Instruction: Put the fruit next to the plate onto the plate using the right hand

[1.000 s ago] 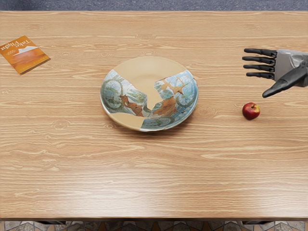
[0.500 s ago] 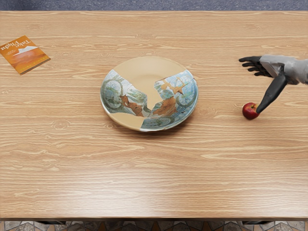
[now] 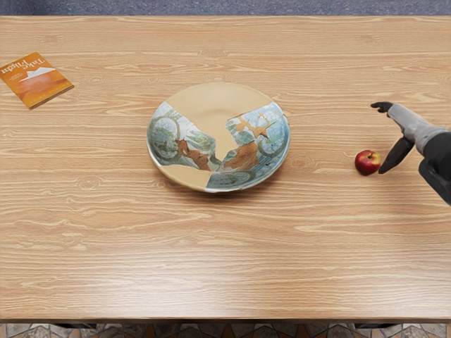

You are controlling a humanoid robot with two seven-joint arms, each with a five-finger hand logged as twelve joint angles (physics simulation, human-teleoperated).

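A small red apple [image 3: 367,162] lies on the wooden table, to the right of the plate. The plate [image 3: 208,105] is a wide tan dish painted with blue, green and orange patterns, sitting near the table's middle with nothing on it. My right hand [image 3: 389,137] comes in from the right edge just beside the apple. Its thumb points down next to the apple's right side and the fingers reach out above and behind the fruit. The hand is open and holds nothing. The left arm does not show.
An orange book [image 3: 34,78] lies at the far left of the table [image 3: 225,246]. The table's front edge runs along the bottom of the view.
My right hand has dropped and turned, moving down and right until its thumb stands beside the apple. The apple and plate have not moved.
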